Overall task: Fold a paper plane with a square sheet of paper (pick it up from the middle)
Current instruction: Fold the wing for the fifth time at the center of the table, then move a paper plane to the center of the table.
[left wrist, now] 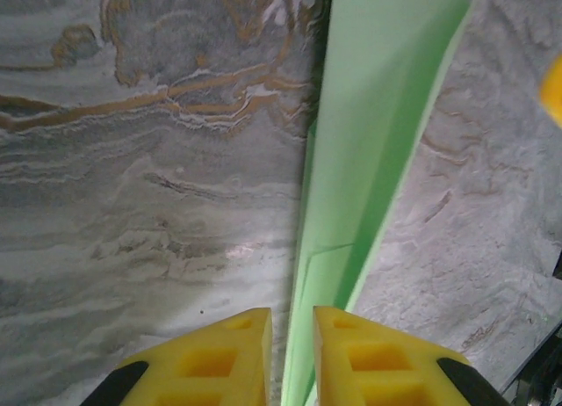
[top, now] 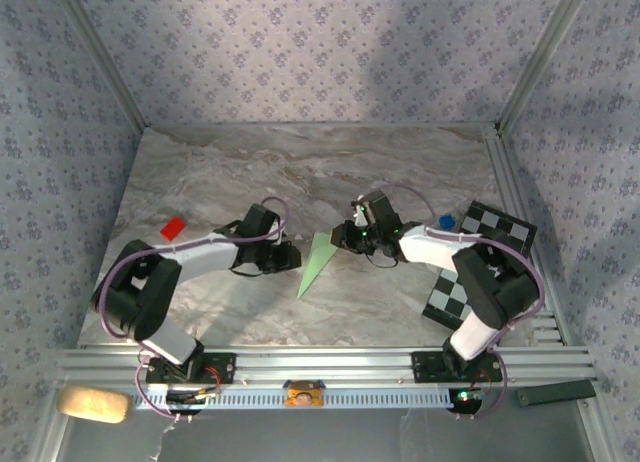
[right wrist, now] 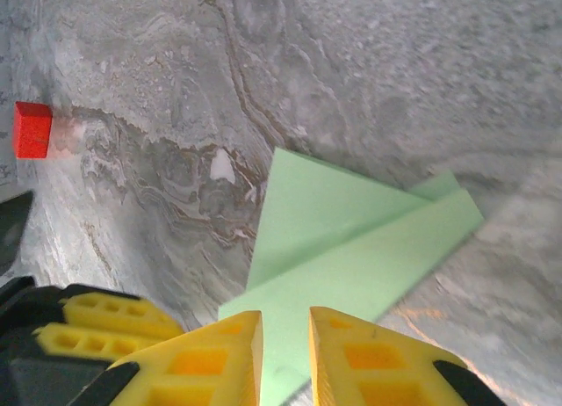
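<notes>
The square sheet of paper is folded into a slim pale green paper plane point(top: 317, 264) that lies on the marble table between my two grippers, its tip toward the near edge. My left gripper point(top: 292, 258) is at its left side. In the left wrist view the plane point(left wrist: 378, 116) runs away from the left gripper point(left wrist: 292, 314), whose jaws stand a narrow gap apart with the paper's edge in the gap. My right gripper point(top: 345, 236) is at the plane's far end. Its jaws point(right wrist: 285, 314) are also slightly apart, over the plane point(right wrist: 351, 239).
A small red square piece point(top: 173, 228) point(right wrist: 32, 129) lies at the left. A black-and-white checkered board point(top: 480, 267) lies under the right arm, with a small blue thing point(top: 446, 222) beside it. Patterned walls close in three sides.
</notes>
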